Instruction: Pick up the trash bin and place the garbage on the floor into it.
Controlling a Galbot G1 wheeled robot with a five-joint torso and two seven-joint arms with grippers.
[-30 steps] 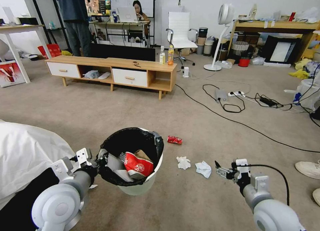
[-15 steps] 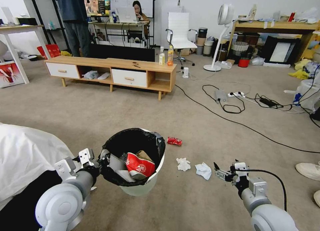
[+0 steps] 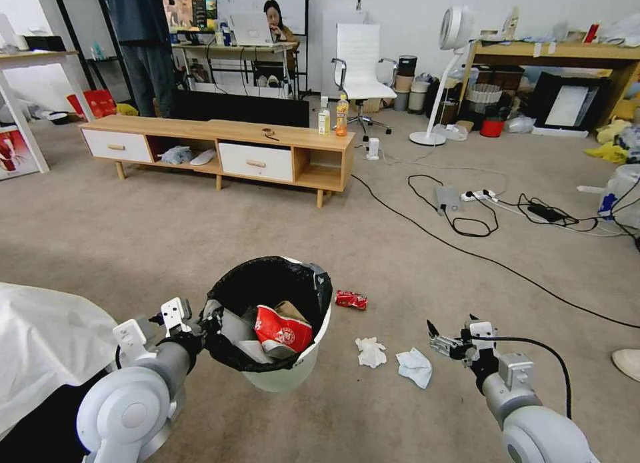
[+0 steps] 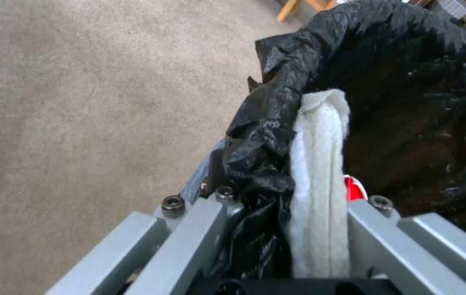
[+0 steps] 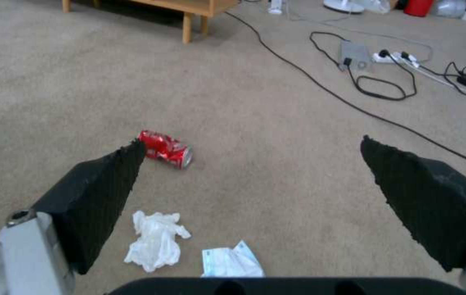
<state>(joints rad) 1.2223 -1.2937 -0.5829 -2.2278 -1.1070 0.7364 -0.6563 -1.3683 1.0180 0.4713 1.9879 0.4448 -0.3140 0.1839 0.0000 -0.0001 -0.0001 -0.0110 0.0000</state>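
The left hand is clamped on the rim of the trash bin, pinching white plastic and the folded black liner together, and holds the bin in the lower centre of the head view, tilted so its mouth faces up and toward the camera. Inside lie a red-white paper cup and a crumpled brown paper bag, so part of the collecting looks done. The right hand hangs in the lower right of the frame with its two black pads spread wide apart and nothing between them, aimed over the floor. Three pieces of garbage lie there: one crushed red can just right of the bin, and a white tissue wad nearer to the bin and the flatter blue-and-white face mask beside it. The step in hand seems to be lining up on the next piece; I judge the next move calls for lowering the spread pads onto a soft piece, most likely the mask closest to them, pressing into the carpet to catch thin, soft material.
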